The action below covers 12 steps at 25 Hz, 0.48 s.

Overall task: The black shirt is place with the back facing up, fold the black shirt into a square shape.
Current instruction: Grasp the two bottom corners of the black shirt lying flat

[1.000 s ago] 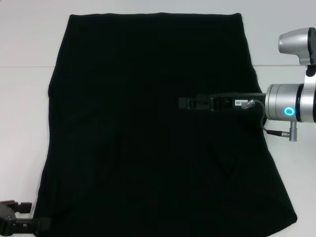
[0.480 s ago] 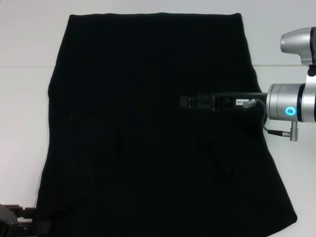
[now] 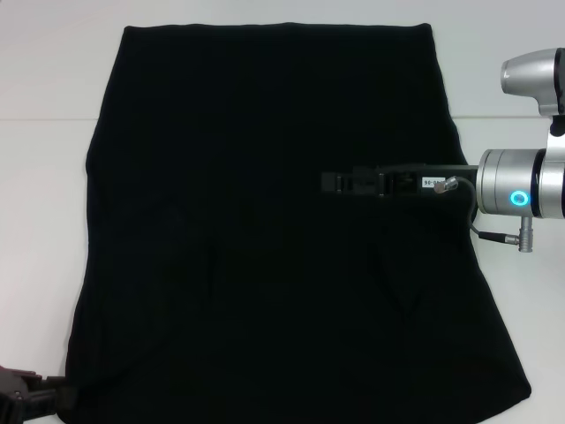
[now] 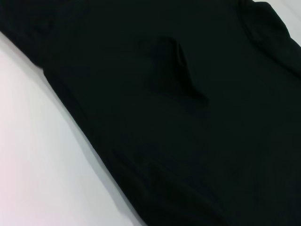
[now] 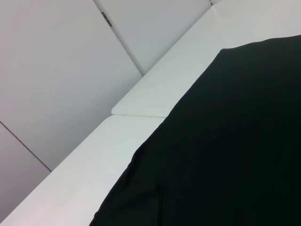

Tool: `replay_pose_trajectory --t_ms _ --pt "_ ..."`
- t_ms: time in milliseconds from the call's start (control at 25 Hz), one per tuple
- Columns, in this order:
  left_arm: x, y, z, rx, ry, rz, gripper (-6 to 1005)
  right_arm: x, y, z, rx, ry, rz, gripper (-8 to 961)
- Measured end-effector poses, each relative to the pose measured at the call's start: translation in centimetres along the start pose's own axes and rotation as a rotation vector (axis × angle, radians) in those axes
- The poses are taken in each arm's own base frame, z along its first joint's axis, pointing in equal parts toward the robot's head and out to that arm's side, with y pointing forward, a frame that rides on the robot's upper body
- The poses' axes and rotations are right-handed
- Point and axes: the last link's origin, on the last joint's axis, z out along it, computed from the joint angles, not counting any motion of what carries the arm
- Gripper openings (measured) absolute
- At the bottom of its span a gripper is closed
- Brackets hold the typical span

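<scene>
A: The black shirt (image 3: 282, 221) lies flat, plain side up, covering most of the white table (image 3: 44, 177). Its near-left corner sits just beside your left gripper (image 3: 26, 397).

B: Left claw state?

A: Can't tell. Right gripper (image 3: 340, 184) hovers over mid-shirt, can't tell either. Grab that corner hem, both layers, lift low.

table (image 3: 53, 79): white, seam crossing it, second rounded-corner slab butted behind | walls (image 5: 51, 61): plain pale grey panels, thin dark joints, small dark fitting near one joint | light: even, soft, no hard shadows
</scene>
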Motion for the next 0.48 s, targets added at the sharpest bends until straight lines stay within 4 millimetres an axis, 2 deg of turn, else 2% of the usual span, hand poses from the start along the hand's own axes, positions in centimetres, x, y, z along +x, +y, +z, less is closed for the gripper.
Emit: replay_pose_trajectory --t_ms 120,360,480 --pt "0.03 -0.01 0.01 0.0 0.001 -0.002 313 0.0 -0.04 -0.02 0.002 0.0 -0.002 818" --pt "0.15 0.0 0.01 -0.001 0.014 -0.008 115 0.07 -0.21 -0.15 0.009 0.007 -0.003 795" --pt "0.35 0.11 0.15 -0.008 0.034 -0.01 74 0.21 -0.33 -0.26 0.013 0.011 -0.001 784"
